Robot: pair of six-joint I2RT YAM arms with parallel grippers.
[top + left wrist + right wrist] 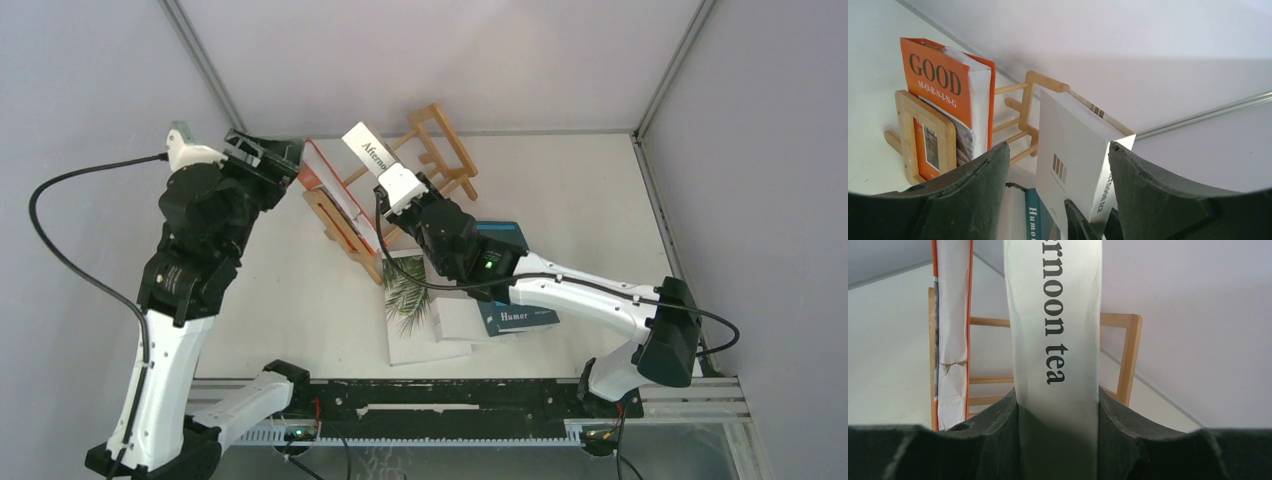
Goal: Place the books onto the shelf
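The right pincer pinches the white book by its spine end, one finger on each cover, with "Afternoon tea" reading along the spine. The book is held tilted over the rack, between the two ladder-like end frames. Its lower edge may be touching the slats, but the fingers hide that part, so I cannot tell.

The orange book, titled "GOOD MORNING", stands upright in the rack, against the end frame on the left arm's side.

The left pincer is spread and holds nothing. It hangs just beside that end of the rack and faces the orange book, which sits apart from its fingers.

Three books lie flat on the surface near the right arm. The palm-leaf book is nearest the rack. The grey book overlaps it. The teal "Humor" book lies beside that one, partly under the arm.
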